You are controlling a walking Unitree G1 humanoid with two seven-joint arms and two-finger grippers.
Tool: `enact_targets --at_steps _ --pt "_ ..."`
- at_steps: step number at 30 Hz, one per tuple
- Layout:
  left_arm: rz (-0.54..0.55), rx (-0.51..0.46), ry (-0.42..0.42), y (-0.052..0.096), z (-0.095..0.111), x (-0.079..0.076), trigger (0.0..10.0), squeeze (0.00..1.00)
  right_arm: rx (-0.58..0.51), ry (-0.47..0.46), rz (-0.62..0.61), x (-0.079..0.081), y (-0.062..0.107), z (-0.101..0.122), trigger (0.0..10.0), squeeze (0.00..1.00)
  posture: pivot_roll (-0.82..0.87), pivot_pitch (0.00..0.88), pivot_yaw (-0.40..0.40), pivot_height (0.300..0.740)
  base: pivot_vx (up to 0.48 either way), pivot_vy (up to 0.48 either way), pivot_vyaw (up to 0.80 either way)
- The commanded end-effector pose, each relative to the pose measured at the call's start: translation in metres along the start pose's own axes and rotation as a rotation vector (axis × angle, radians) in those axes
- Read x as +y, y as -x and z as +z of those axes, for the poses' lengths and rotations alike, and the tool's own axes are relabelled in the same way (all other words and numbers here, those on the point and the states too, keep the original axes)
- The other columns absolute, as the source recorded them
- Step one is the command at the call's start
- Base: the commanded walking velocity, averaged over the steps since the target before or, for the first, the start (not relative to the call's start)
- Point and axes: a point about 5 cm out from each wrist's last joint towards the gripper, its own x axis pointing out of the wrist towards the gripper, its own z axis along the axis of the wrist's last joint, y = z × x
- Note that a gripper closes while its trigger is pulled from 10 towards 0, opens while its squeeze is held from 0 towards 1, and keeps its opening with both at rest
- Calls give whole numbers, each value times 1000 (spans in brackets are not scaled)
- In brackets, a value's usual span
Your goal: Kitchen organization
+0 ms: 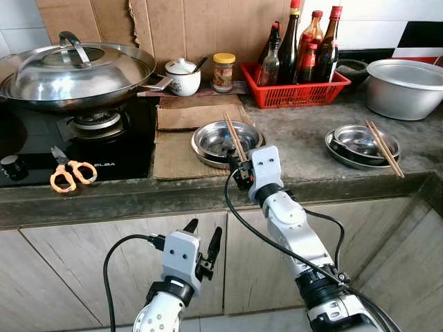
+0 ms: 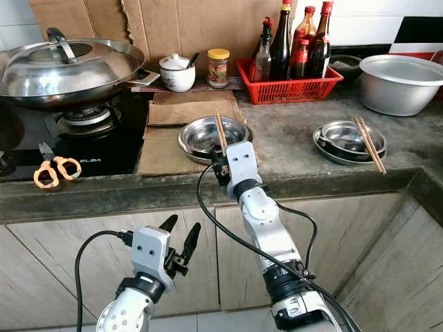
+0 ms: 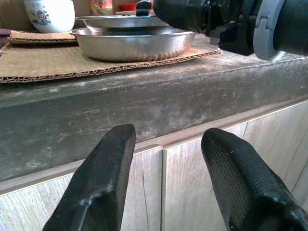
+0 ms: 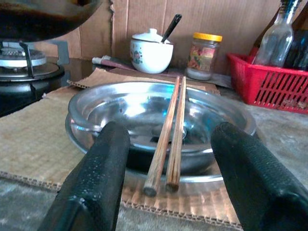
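Observation:
A pair of wooden chopsticks [image 1: 234, 136] lies across stacked steel bowls [image 1: 211, 142] on a cardboard mat near the counter's front edge. My right gripper [image 1: 237, 169] is at that edge and open. In the right wrist view its fingers [image 4: 103, 163] stand on either side of the chopsticks' near ends [image 4: 168, 144] without touching them. A second stack of steel bowls [image 1: 353, 142] with its own chopsticks [image 1: 384, 147] sits further right. My left gripper [image 1: 203, 229] hangs open below the counter, in front of the cabinet doors, holding nothing.
A lidded wok [image 1: 73, 72] sits on the stove at the left, with orange-handled scissors [image 1: 69, 171] on the black hob. At the back stand a white pot [image 1: 183, 76], a jar [image 1: 223, 72] and a red basket of bottles [image 1: 294, 86]. A large metal basin [image 1: 405, 86] is at the far right.

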Motion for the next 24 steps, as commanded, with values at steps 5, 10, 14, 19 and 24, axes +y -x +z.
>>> enact_targets --at_steps 5,10,14,19,24 --pt "1 -3 -5 0 0 -1 10000 0 -5 -7 -2 -2 -3 1 8275 0 137 0 -43 740 0 0 0" --pt "0 -2 -5 0 0 -1 10000 0 -3 -9 3 -1 -3 1 10000 0 137 0 -43 740 0 0 0" --pt "0 0 -5 0 0 -1 10000 0 -2 -10 2 -2 -3 0 10000 0 136 0 -41 740 0 0 0" --pt "0 1 -4 0 -1 -1 10000 0 -1 -14 -2 -3 -3 1 10000 0 134 0 -43 740 0 0 0" --pt "-1 2 -5 -1 -1 -1 10000 0 3 -22 3 -2 -3 0 0 0 134 0 -43 740 0 0 0"
